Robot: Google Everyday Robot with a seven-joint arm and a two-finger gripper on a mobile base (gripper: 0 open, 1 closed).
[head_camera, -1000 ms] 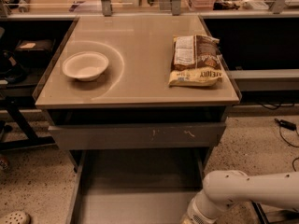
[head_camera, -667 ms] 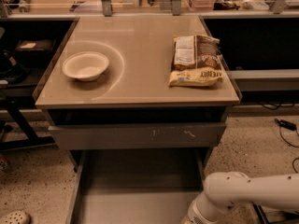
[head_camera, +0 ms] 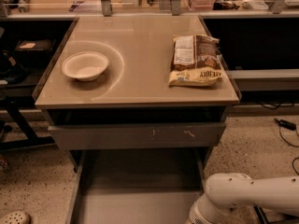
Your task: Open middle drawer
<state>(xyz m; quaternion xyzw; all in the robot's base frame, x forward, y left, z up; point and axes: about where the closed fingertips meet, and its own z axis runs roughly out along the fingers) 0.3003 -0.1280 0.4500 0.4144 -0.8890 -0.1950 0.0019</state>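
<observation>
End effector: the end effector (head_camera: pixel 198 215) sits at the bottom edge of the camera view, right of centre, at the tip of the white arm (head_camera: pixel 254 194). Only its upper end shows before the frame cuts it off.
End effector state: cannot tell whether it is open, closed or gripping anything, as the working end is out of view.
Middle drawer: the middle drawer (head_camera: pixel 135 197) stands pulled out toward the camera. Its smooth grey tray is exposed below the scratched drawer front (head_camera: pixel 135 135). Its own front panel lies below the frame edge and is not seen.
Key relation: the tray lies immediately to the left of the end effector, which is at or just beside the tray's right side wall; contact cannot be made out. The drawer's width runs left to right, and its slide runs from the bench (head_camera: pixel 140 41) toward the camera.
Nearer arm: there is only one, and it comes in from the right.
Progress, as a judgement: the drawer looks largely open. Any further pull would go straight along the slide toward the camera, not sideways.
On the bench: a pale bowl (head_camera: pixel 85 65) at left and a snack bag (head_camera: pixel 195 60) at right, well apart and clear of the drawers.
</observation>
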